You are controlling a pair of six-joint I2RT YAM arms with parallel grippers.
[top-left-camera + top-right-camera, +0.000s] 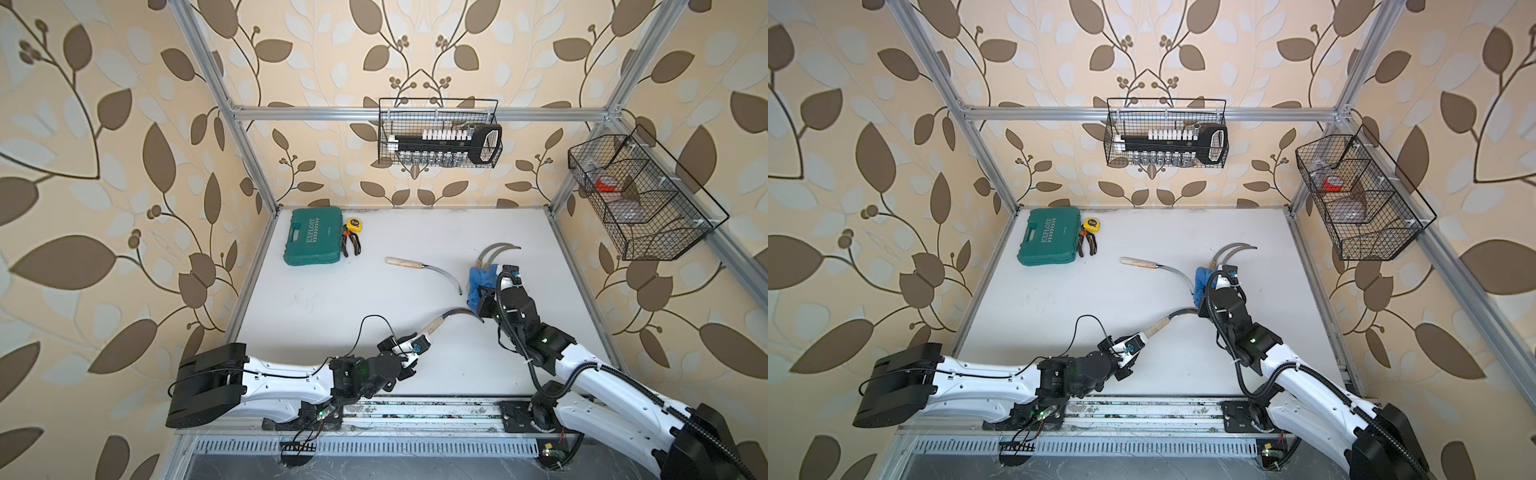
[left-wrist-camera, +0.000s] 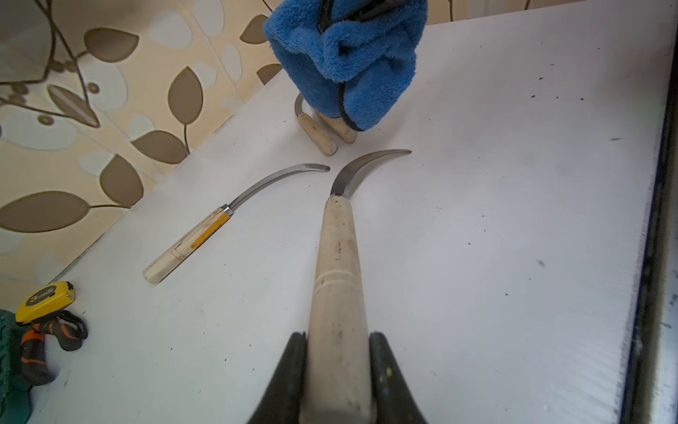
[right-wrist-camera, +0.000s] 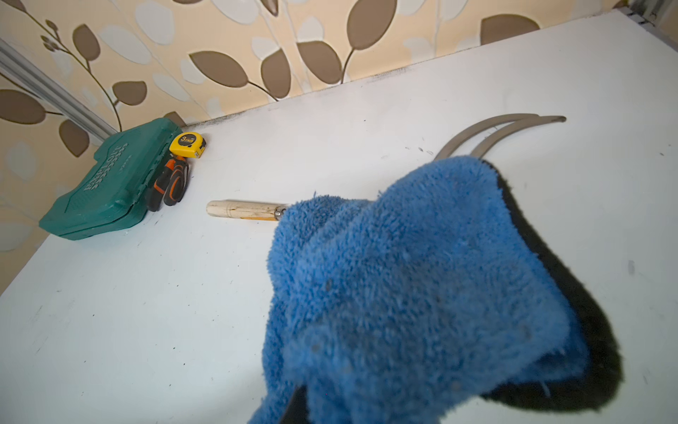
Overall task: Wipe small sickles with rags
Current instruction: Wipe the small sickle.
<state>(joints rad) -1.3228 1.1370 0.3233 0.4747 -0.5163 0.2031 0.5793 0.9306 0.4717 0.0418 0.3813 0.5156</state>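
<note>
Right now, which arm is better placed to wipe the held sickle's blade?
The right: the right gripper holds the blue rag near the blade tip, while the left gripper is shut on the held sickle, likely steadying it.

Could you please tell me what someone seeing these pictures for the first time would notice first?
The bright blue cloth stands out first, bunched in the shut right gripper on the right of the table. Next is the sickle clamped by its pale handle in the left gripper, its curved blade pointing towards the cloth. The green tool case sits at the far left corner.
</note>
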